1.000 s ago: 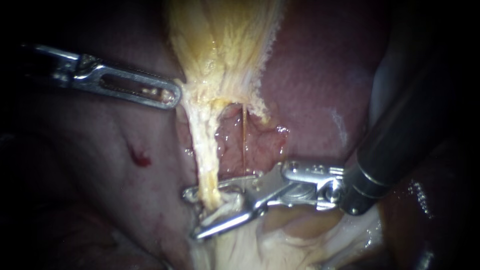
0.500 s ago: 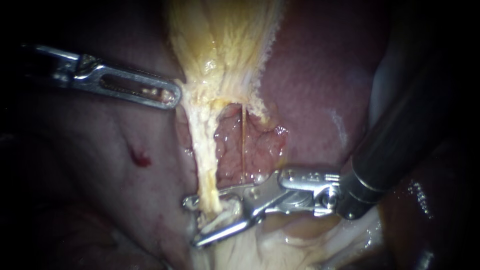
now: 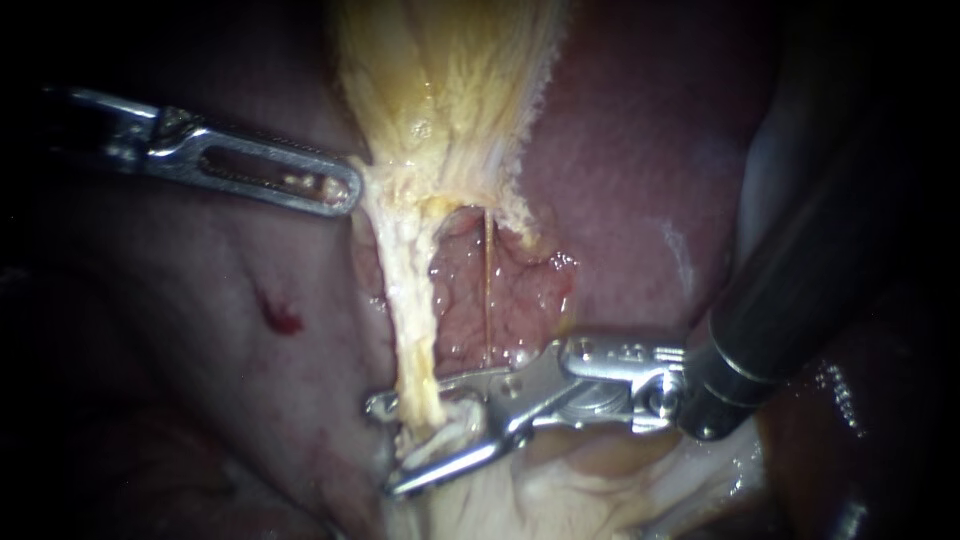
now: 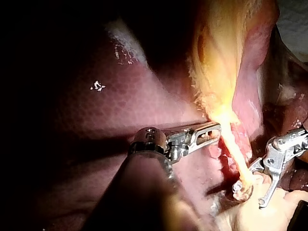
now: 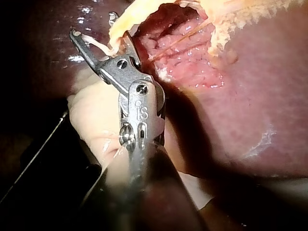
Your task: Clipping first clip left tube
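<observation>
The pale yellow gallbladder (image 3: 450, 80) narrows downward into a thick whitish left tube (image 3: 412, 300); a thin strand, the right tube (image 3: 485, 290), runs beside it. My right instrument (image 3: 380, 447) comes in from the right with its jaws open, one on each side of the left tube's lower end. The right wrist view shows the same straddle (image 5: 94, 26) around that tube (image 5: 120, 24). My left instrument (image 3: 340, 190) has slotted jaws shut on the gallbladder's edge at its neck, also visible in the left wrist view (image 4: 211, 131).
Dark red liver (image 3: 640, 150) surrounds the field, with raw pink tissue (image 3: 520, 290) behind the tubes and a small blood spot (image 3: 283, 318) to the left. Pale fatty tissue (image 3: 560, 490) lies under the right instrument's jaws. Its dark shaft (image 3: 800, 270) crosses the right side.
My right instrument has slid slightly down and leftward along the left tube, jaws still open around it. The left instrument has not moved.
</observation>
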Controlling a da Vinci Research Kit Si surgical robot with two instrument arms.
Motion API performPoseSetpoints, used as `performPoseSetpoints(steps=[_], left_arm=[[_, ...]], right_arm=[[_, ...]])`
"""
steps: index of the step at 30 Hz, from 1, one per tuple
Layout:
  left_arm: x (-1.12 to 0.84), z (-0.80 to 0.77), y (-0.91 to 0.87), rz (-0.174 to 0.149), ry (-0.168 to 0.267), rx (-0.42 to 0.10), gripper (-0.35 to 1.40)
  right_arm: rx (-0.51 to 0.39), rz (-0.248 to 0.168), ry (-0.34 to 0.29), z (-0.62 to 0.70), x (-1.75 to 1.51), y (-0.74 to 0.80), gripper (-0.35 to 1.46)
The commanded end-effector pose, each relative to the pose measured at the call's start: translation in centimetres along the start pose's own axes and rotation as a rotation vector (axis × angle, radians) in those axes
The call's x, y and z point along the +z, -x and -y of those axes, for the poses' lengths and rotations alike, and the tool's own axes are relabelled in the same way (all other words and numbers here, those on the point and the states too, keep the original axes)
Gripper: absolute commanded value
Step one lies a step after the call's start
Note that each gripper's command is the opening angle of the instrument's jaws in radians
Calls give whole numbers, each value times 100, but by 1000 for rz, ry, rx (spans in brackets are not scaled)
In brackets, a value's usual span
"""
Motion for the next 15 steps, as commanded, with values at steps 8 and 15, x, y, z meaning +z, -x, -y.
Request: performPoseSetpoints(steps=[8,15], left_arm=[[0,0,0,0,0,0,-35],[0,0,0,0,0,0,-35]], right_arm=[[6,0,-2,-1,-3,-1,29],[31,-5,-10,1,-18,-13,-35]])
